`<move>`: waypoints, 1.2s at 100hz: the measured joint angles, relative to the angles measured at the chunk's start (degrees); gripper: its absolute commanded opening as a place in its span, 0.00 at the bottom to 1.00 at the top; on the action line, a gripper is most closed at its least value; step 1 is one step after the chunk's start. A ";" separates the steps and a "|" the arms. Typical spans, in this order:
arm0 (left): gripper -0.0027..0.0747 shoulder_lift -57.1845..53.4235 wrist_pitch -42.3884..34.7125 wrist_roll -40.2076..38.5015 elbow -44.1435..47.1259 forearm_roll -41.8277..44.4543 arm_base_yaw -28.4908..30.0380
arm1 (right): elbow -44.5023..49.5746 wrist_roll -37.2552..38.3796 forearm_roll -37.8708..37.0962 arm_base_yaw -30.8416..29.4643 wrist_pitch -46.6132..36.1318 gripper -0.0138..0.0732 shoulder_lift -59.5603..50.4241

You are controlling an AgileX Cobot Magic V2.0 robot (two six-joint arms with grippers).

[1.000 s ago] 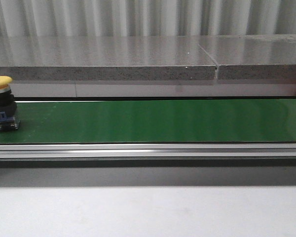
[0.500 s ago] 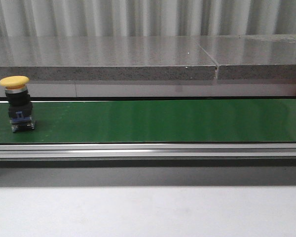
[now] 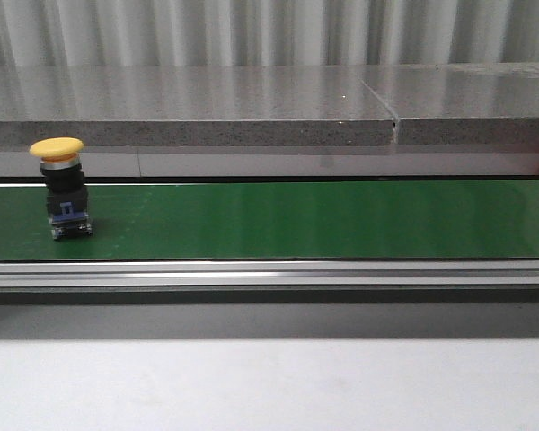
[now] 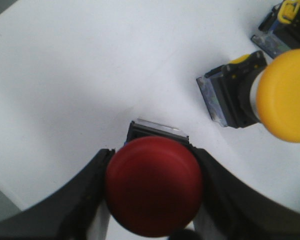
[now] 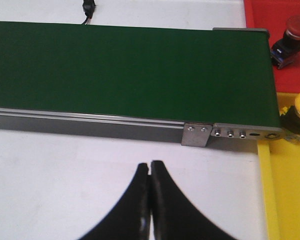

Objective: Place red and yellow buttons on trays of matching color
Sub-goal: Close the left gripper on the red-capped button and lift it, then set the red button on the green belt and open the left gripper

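A: What's in hand on the left?

B: The left gripper (image 4: 152, 220) has its fingers (image 4: 87, 195) clamped on a red mushroom-head push button (image 4: 154, 185) above the white counter (image 4: 65, 75), beside a spare yellow-capped button (image 4: 270, 97).

A: And the green conveyor belt (image 3: 296, 220)?

B: A yellow-capped push button (image 3: 63, 189) stands at its left end. The right gripper (image 5: 149, 200), fingers pressed together and empty, should open wide to catch it near the yellow tray (image 5: 285, 200).

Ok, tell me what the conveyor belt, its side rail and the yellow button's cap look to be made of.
Conveyor belt: likely matte green rubber or PVC, an even, dull surface with only soft sheen.
Side rail: seemingly brushed aluminium, silver with long straight highlights.
Yellow button cap: probably smooth moulded plastic, uniform colour with a rounded mushroom shape.
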 measured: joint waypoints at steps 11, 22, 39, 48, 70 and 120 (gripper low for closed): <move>0.26 -0.35 -0.02 0.00 0.00 0.00 0.00 | 0.00 0.00 0.00 0.00 0.00 0.02 0.00; 0.26 -3.05 0.39 0.00 0.31 0.31 0.00 | 0.00 0.00 0.00 0.00 0.00 0.02 0.00; 0.26 -10.63 2.14 0.00 3.38 1.91 -1.19 | 0.00 0.00 0.00 0.00 0.00 0.02 0.00; 0.26 -15.29 3.33 0.00 5.13 2.45 -2.38 | 0.00 0.00 0.00 0.00 0.00 0.02 0.00; 0.26 -24.78 6.28 0.00 5.97 2.92 -3.59 | 0.00 -0.10 0.00 0.00 0.00 0.02 0.00; 0.26 -25.90 10.60 0.00 -2.59 3.33 -16.27 | 0.00 0.00 0.00 0.00 0.00 0.02 0.00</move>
